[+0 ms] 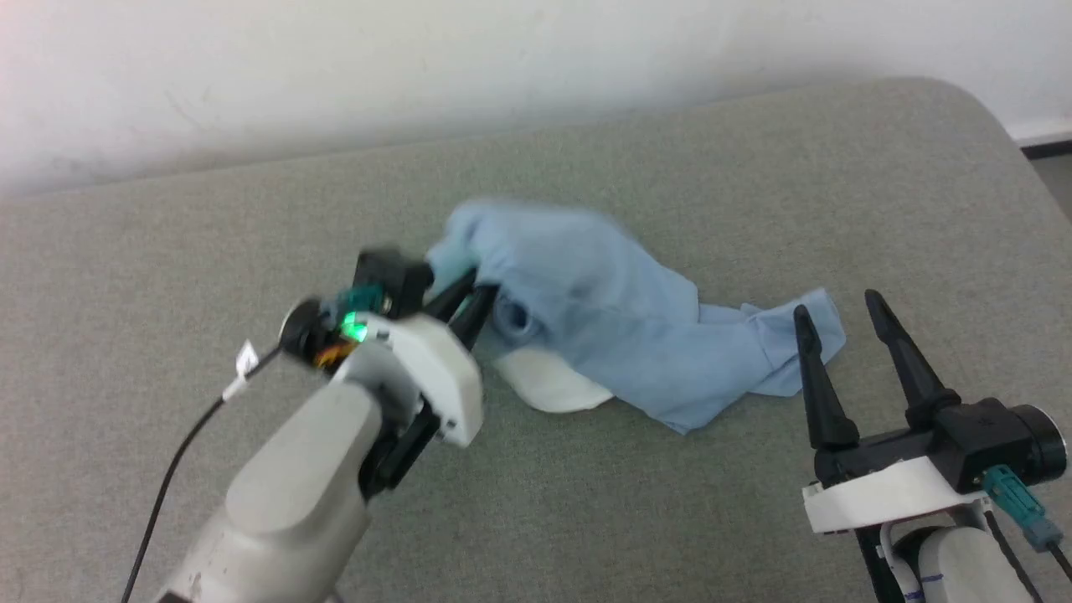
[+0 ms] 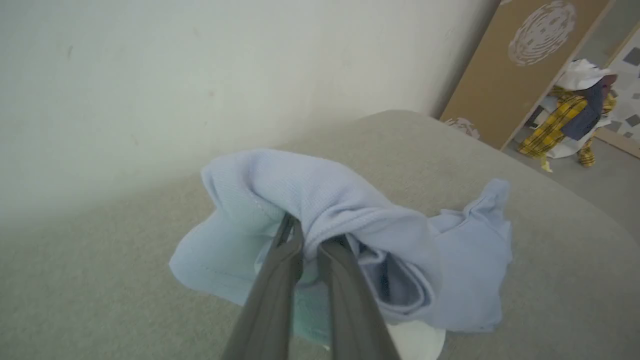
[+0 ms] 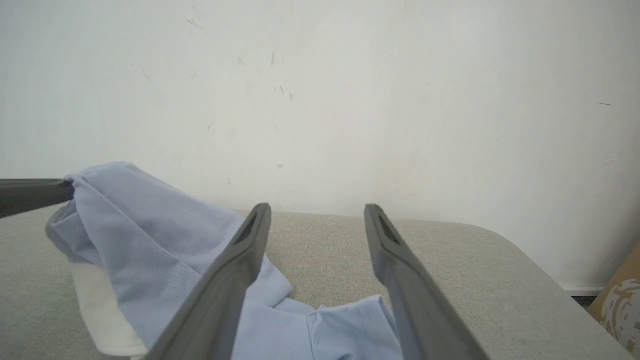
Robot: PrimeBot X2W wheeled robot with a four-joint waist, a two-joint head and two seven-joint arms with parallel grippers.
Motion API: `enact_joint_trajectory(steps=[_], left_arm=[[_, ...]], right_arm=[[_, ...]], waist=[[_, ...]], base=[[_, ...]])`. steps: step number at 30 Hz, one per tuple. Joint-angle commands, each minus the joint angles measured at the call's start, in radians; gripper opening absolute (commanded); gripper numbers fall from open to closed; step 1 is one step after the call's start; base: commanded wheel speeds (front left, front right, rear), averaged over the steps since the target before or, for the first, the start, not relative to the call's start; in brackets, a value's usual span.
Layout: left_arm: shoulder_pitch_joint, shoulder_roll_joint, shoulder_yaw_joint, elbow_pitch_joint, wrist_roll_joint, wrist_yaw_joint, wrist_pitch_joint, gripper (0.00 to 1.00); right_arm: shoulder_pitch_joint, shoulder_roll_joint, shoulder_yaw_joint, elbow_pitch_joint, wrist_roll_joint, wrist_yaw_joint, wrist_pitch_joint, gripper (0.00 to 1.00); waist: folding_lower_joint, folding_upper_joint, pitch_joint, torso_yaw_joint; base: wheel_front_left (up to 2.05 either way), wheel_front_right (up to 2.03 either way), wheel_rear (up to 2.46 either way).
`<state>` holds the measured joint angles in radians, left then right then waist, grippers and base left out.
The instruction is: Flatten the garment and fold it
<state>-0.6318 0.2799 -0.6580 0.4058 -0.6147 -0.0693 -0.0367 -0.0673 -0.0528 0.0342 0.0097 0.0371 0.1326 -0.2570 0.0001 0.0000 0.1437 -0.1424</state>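
Here, a crumpled blue shirt (image 1: 603, 327) lies on the grey surface (image 1: 251, 209), its white collar (image 1: 548, 381) underneath. A brown board (image 2: 520, 65) and plaid clothes (image 2: 565, 125) stand well beyond the shirt. Left hand (image 1: 479, 289) pinches a raised fold of the shirt. Right hand (image 1: 837, 303) spread wide, empty, at the shirt's right end.

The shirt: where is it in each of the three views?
Head view: shirt at centre, pinched by the left gripper.
Left wrist view: centre, bunched over the fingertips.
Right wrist view: lower left, behind the open right gripper.
Shared landmark: the white collar under the shirt.
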Motion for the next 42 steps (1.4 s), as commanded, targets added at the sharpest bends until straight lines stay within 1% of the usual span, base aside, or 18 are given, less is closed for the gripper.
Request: enact_joint_trajectory(steps=[1,2,5,8,11,13,16,19,22,23,25,28,33,37,39,42], left_arm=[[0.028,0.013,-0.009,0.046,0.012,0.01,-0.002,0.51],[0.042,0.016,-0.013,0.087,0.018,0.023,-0.002,1.0],[0.06,0.008,-0.012,0.168,0.022,0.039,-0.036,1.0],[0.065,-0.008,0.011,0.205,0.011,0.046,-0.109,1.0],[0.07,-0.017,0.028,0.207,0.01,0.053,-0.172,1.0],[0.081,-0.013,0.053,0.186,0.012,0.071,-0.202,1.0],[0.121,-0.003,0.104,0.114,0.017,0.097,-0.221,1.0],[0.197,0.008,0.177,-0.029,0.036,0.1,-0.224,1.0],[0.308,0.024,0.227,-0.161,0.104,0.109,-0.225,1.0],[0.347,0.025,0.245,-0.199,0.127,0.119,-0.225,1.0],[0.425,0.014,0.291,-0.277,0.167,0.138,-0.225,1.0],[0.541,-0.011,0.344,-0.364,0.226,0.152,-0.225,1.0],[0.69,-0.062,0.41,-0.436,0.314,0.153,-0.225,1.0],[0.722,-0.099,0.434,-0.453,0.359,0.128,-0.225,1.0],[0.719,-0.115,0.442,-0.453,0.375,0.113,-0.225,1.0],[0.705,-0.134,0.453,-0.447,0.394,0.092,-0.225,1.0]], right_arm=[[-0.011,0.003,0.007,0.003,0.007,-0.002,-0.005,1.0],[-0.013,0.003,0.011,0.006,0.008,-0.002,-0.005,1.0],[-0.018,0.003,0.022,0.019,0.006,-0.002,-0.005,1.0],[-0.015,0.003,0.017,0.033,0.003,-0.002,-0.005,1.0],[-0.008,0.003,0.017,0.049,-0.005,-0.002,-0.005,1.0],[-0.002,0.003,0.016,0.058,-0.009,-0.002,-0.005,1.0],[0.013,0.003,0.011,0.07,-0.014,-0.002,-0.005,1.0],[0.031,0.003,0.006,0.083,-0.015,-0.002,-0.005,1.0],[0.054,0.003,-0.003,0.091,-0.01,-0.002,-0.005,1.0],[0.06,0.003,-0.004,0.093,-0.009,-0.002,-0.005,1.0],[0.072,0.003,-0.004,0.098,-0.006,-0.002,-0.005,1.0],[0.09,0.003,-0.009,0.103,0.001,-0.002,-0.005,1.0],[0.121,0.003,-0.015,0.113,0.006,-0.002,-0.005,1.0],[0.126,0.003,-0.018,0.117,-0.021,-0.002,0.008,1.0],[0.12,0.003,-0.026,0.118,-0.039,-0.002,0.04,1.0],[0.102,-0.014,-0.032,0.129,-0.051,-0.002,0.147,1.0]], waist=[[-0.0001,0.0,0.039,0.001],[-0.0001,0.0,0.044,0.005],[-0.0001,0.0,0.052,0.022],[-0.0001,0.0,0.04,0.048],[-0.0001,0.0,0.01,0.075],[-0.0001,0.0,-0.017,0.092],[-0.0001,0.0,-0.057,0.117],[-0.0001,0.0,-0.092,0.139],[-0.0001,0.0,-0.119,0.157],[-0.0001,0.0,-0.125,0.163],[-0.0001,0.0,-0.137,0.171],[-0.0001,0.0,-0.15,0.184],[-0.0001,0.0,-0.164,0.196],[-0.0001,0.0,-0.16,0.22],[-0.0001,0.0,-0.155,0.238],[-0.0001,0.0,-0.141,0.266]], base=[[0.0,0.0,0.0],[0.0,0.0,0.0],[0.0,0.0,0.0],[0.0,0.0,0.0],[0.0,0.0,0.0],[0.0,0.0,0.0],[0.0,0.0,0.0],[0.0,0.0,0.0],[0.0,0.0,0.0],[0.0,0.0,0.0],[0.0,0.0,0.0],[0.0,0.0,0.0],[0.0,0.0,0.0],[0.0,0.0,0.0],[0.0,0.0,0.0],[0.0,0.0,0.0]])
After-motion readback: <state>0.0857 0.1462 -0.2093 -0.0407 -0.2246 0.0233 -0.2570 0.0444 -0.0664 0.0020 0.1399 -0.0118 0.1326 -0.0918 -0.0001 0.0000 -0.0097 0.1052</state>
